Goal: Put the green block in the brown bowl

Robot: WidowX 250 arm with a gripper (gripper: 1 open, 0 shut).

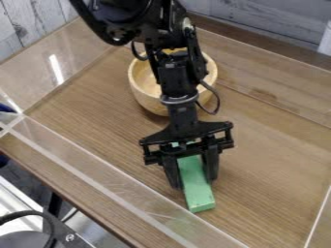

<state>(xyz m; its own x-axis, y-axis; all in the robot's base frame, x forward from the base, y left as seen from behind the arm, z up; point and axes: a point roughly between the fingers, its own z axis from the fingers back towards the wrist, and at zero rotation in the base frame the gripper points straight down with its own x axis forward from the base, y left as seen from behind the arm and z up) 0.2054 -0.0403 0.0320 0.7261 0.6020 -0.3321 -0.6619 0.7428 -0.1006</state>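
Observation:
The green block [198, 191] lies flat on the wooden tabletop in the front middle, its long side pointing toward the front edge. My gripper [192, 175] points steeply down over the block's far end, with a black finger [173, 174] pressed against each long side, shut on the block. The block's far end is hidden under the fingers. The brown bowl [139, 89] stands behind the gripper, partly covered by the black arm, and what shows of its pale inside holds nothing.
Clear acrylic walls [91, 184] fence the wooden tabletop [77, 116] on the front, left and right. A black cable [33, 228] loops outside the front left corner. White planks run along the back.

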